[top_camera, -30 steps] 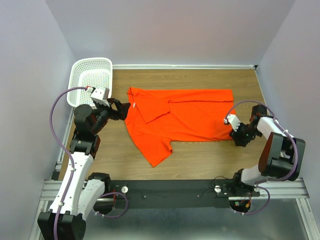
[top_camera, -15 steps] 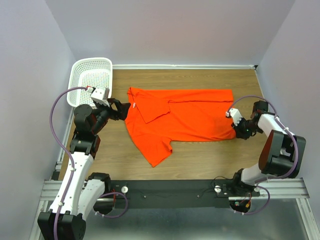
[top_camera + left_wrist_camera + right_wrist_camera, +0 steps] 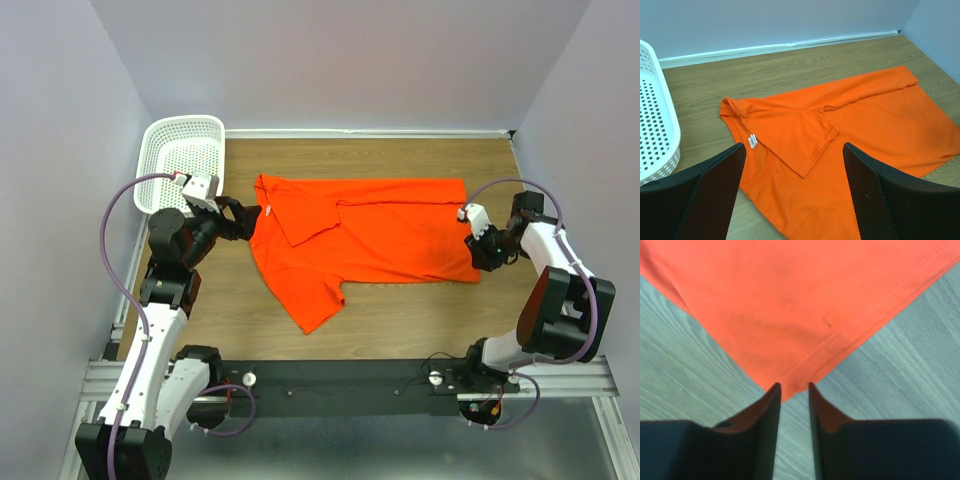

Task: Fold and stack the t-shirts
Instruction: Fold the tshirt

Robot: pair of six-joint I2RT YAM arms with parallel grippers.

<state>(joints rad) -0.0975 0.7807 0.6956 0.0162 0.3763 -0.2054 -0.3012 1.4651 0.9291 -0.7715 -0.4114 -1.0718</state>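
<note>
Hem corner (image 3: pixel 790 390) of the bright orange-red short-sleeved t-shirt (image 3: pixel 380 235), flat on the wooden worktop (image 3: pixel 400 310), now lies further out. The right end effector (image 3: pixel 794 387) has followed it, jaws narrowly apart around the tip. The left end effector (image 3: pixel 794 150) hovers wide apart and empty. Folding seems already begun.

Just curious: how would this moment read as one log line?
soft orange-red short-sleeved t-shirt: partly folded | left hand: open by collar | right hand: narrowly open astride hem corner

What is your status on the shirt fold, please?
Left gripper open by collar end. Right gripper narrow astride t-shirt hem corner, grip unclear. Lying flat, one sleeve folded in. White basket apart, far left.
</note>
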